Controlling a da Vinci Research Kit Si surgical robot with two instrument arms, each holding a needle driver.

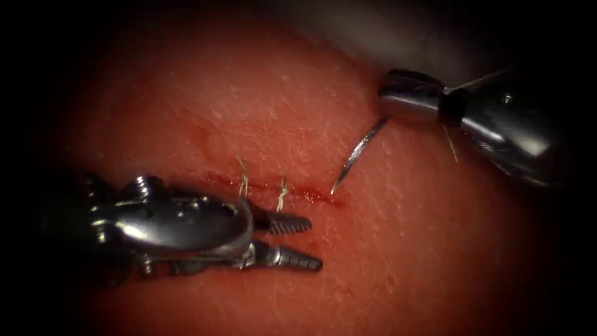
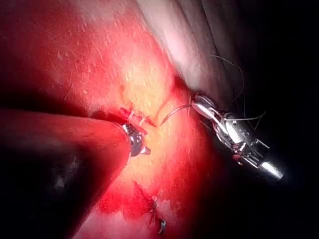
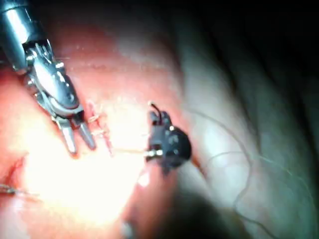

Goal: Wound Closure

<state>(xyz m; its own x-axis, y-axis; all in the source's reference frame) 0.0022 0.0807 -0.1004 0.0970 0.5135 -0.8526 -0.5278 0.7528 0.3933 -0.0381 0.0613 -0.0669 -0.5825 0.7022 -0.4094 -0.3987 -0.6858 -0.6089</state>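
The cut (image 1: pixel 311 195) runs across the red tissue (image 1: pixel 398 249) and carries two stitches (image 1: pixel 243 178), each with short thread ends. My right tool (image 1: pixel 392 106) comes from the upper right, shut on the back end of the curved needle (image 1: pixel 357 154). The needle arcs down and left, and its tip touches the surface at the cut's right end; I cannot tell whether it has entered. My left tool (image 1: pixel 308 244) lies just below the cut, jaws open and holding nothing. The right wrist view shows the left tool (image 3: pixel 82 145) open beside the stitches (image 3: pixel 97 119).
Thread (image 1: pixel 450 143) trails from the right tool, and loose loops of thread (image 3: pixel 239 164) lie over pale tissue behind it. In the left wrist view, red fluid (image 2: pixel 124 204) and an older stitch (image 2: pixel 162 225) sit farther along the tissue.
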